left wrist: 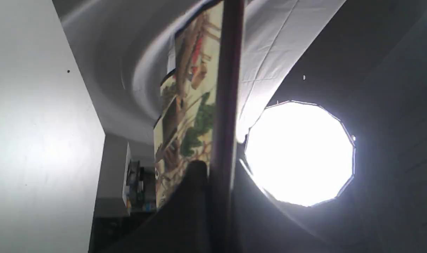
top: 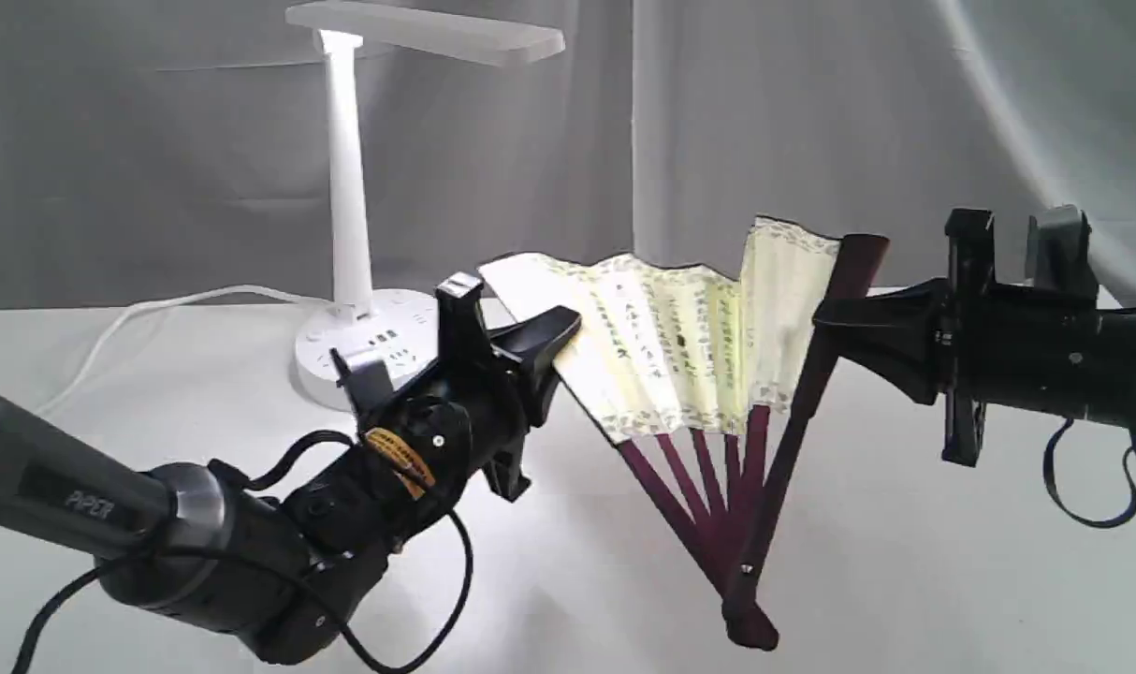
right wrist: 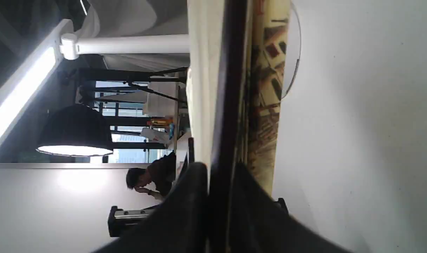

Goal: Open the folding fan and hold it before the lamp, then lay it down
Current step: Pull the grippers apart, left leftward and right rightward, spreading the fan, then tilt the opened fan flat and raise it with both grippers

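Observation:
The folding fan (top: pixel 690 346) is partly spread above the table, its cream pleats with black calligraphy facing the exterior camera and its maroon ribs meeting at a pivot low down. My left gripper (top: pixel 568 332) is shut on the fan's left guard. My right gripper (top: pixel 825 318) is shut on the right guard, which runs down to the pivot. In the left wrist view the guard (left wrist: pixel 225 116) crosses the picture beside painted paper. In the right wrist view the guard (right wrist: pixel 227 105) sits between my fingers (right wrist: pixel 189 196). The white lamp (top: pixel 348 187) stands behind the fan, to the left.
The lamp's round base (top: pixel 371 342) with sockets rests on the white table (top: pixel 905 562), and its cord (top: pixel 156 304) trails left. Grey cloth hangs behind. A bright round studio light (left wrist: pixel 299 153) glares in the left wrist view.

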You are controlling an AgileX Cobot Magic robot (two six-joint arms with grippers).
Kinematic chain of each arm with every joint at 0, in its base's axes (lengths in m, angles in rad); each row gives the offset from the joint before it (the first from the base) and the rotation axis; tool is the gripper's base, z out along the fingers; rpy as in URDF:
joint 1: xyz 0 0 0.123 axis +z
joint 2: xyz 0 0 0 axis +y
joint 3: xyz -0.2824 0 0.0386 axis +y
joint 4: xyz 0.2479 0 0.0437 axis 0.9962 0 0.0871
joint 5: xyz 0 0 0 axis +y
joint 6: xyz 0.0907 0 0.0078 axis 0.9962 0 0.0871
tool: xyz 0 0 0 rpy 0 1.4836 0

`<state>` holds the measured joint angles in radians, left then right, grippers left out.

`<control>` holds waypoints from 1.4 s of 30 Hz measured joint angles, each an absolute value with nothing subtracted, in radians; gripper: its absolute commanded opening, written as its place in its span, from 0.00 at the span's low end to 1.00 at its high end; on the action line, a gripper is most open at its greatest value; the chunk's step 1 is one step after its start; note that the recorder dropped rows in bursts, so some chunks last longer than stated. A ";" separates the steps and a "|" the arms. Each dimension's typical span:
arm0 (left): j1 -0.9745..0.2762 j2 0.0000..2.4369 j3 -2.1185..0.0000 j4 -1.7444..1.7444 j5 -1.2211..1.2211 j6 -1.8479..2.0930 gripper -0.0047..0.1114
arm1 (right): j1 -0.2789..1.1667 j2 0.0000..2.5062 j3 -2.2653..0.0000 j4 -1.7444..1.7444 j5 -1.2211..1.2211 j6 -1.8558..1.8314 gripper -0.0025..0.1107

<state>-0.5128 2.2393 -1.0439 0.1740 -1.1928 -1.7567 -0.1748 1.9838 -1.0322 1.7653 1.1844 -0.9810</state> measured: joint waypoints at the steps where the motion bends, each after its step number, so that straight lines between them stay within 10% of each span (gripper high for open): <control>1: -0.513 2.228 -1.029 0.162 -1.193 -1.743 0.04 | -0.183 1.984 -1.032 1.763 1.189 -0.972 0.02; 42: -0.773 2.033 -0.731 -0.728 -1.169 -1.426 0.04 | -0.540 1.984 -0.753 1.750 1.261 -0.976 0.02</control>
<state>-0.7731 2.0325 -0.7310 -0.7278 -1.1690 -1.4260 -0.5401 1.9838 -0.7528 1.7497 1.2609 -0.9759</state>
